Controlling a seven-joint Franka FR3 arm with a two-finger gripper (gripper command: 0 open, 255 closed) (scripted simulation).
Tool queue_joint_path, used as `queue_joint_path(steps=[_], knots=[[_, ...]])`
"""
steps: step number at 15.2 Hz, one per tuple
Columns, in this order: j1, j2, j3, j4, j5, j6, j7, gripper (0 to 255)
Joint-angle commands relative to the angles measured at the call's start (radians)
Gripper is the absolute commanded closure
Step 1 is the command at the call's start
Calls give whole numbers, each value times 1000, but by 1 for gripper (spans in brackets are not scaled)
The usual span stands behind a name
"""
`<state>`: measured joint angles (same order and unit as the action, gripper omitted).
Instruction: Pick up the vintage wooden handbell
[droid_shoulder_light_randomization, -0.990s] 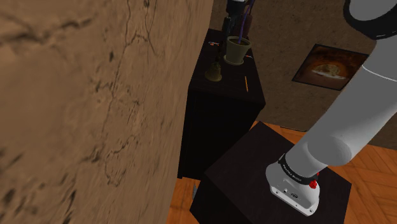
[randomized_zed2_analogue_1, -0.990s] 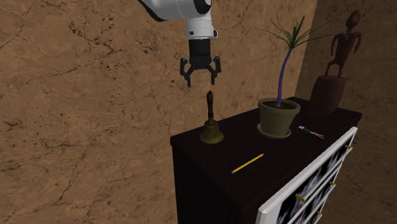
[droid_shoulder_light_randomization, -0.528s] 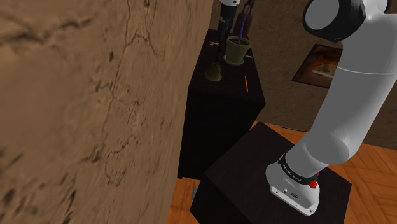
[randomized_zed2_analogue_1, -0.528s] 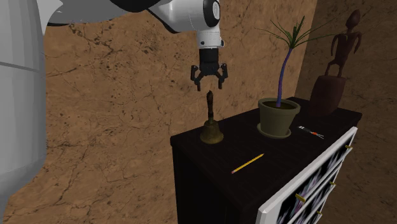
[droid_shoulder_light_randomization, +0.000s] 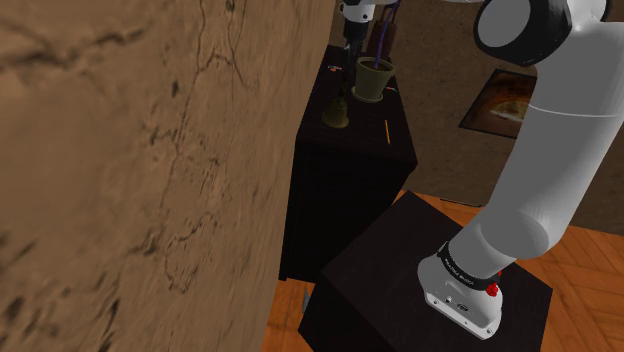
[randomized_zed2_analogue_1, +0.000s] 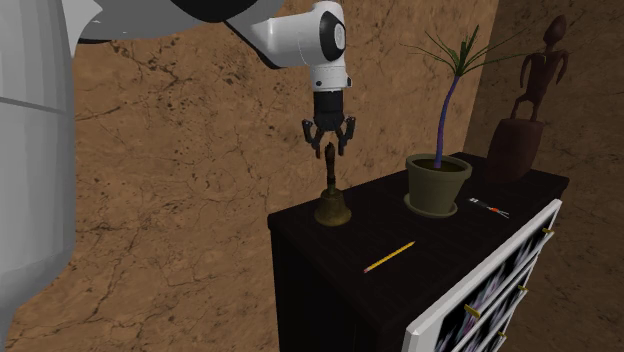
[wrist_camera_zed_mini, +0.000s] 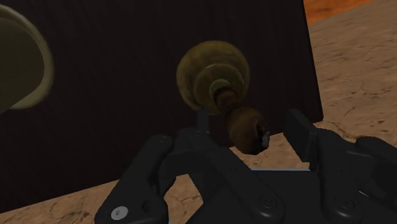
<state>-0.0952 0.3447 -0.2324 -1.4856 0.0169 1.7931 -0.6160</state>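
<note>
The gripper (randomized_zed2_analogue_1: 328, 150) hangs at upper centre of the second exterior view, pointing straight down. Its black fingers (randomized_zed2_analogue_1: 311, 146) stand apart, one on each side of the tip of the handbell's handle. From the wrist camera the dark, rounded handle end sits between the two fingers with a gap on either side, so nothing is clasped.

The handbell (randomized_zed2_analogue_1: 332, 207) stands upright, a brass-coloured bell below and a brown turned handle above. It is at the left end of a dark cabinet (randomized_zed2_analogue_1: 440, 245), near the middle of the frame.

To the right of the bell is a potted plant (randomized_zed2_analogue_1: 438, 183) with a purple stem. A yellow pencil (randomized_zed2_analogue_1: 389, 257) lies lower, toward the frame's bottom centre. Right of the pot lies a small red-and-black item (randomized_zed2_analogue_1: 489, 208), perhaps a pen. A dark carved figure (randomized_zed2_analogue_1: 527, 105) stands at upper right, and a cracked brown wall (randomized_zed2_analogue_1: 150, 200) rises behind.

In the shoulder view the white arm (droid_shoulder_light_randomization: 540, 170) climbs the right side from the stand (droid_shoulder_light_randomization: 400, 270) at lower right.
</note>
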Motion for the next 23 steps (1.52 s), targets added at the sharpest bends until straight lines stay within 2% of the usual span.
queue_joint_path(steps=[1,9,23], knots=[[0,-1,0,-3,0,3,0,255],[0,1,0,0,0,2,0,255],[-10,17,-3,212,4,-194,-8,255]])
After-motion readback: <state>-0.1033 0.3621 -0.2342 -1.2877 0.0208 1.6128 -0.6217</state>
